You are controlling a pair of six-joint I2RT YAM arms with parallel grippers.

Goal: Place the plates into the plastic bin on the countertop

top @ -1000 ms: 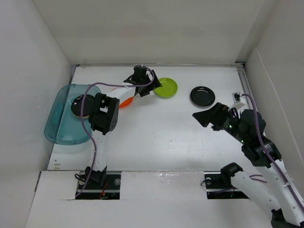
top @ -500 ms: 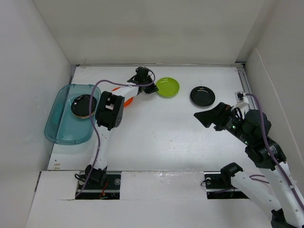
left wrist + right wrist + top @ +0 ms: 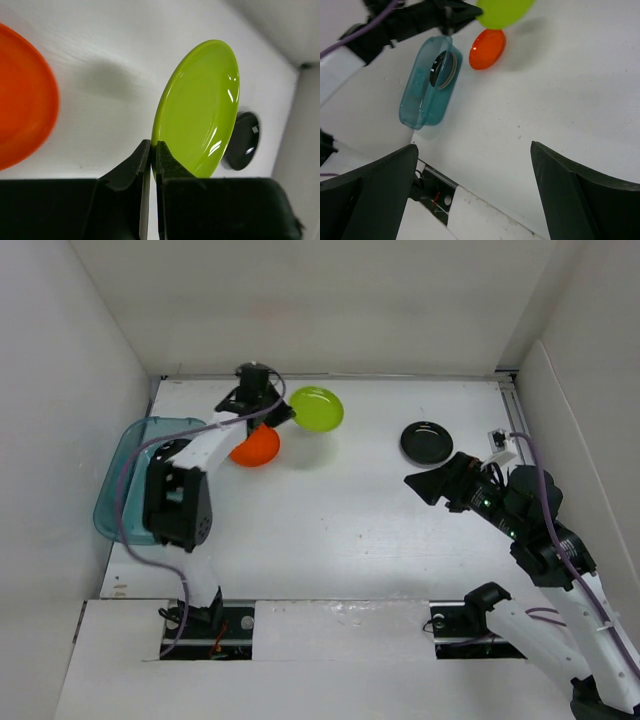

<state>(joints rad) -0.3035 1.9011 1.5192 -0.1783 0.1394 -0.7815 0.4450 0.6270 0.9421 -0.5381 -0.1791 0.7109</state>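
Note:
My left gripper [image 3: 284,413] is shut on the rim of the lime green plate [image 3: 318,408], which hangs tilted above the countertop [image 3: 340,520]. In the left wrist view the two fingers [image 3: 165,157] pinch the edge of that plate [image 3: 200,107]. An orange plate [image 3: 255,445] lies just below and left of it. A black plate [image 3: 427,442] rests at the right. The teal plastic bin [image 3: 112,502] stands at the far left, partly behind my left arm; it holds a black plate and a cream one [image 3: 445,67]. My right gripper [image 3: 428,485] hovers open below the black plate, holding nothing.
White walls [image 3: 80,390] enclose the countertop on three sides. The bin sits close against the left wall. Both arm bases [image 3: 205,620] are at the near edge. My left arm's elbow [image 3: 178,505] overlaps the bin's right side.
My left gripper shut on the lime green plate's rim, lifted it and carried it left. The left arm swung toward the bin. The right arm barely moved.

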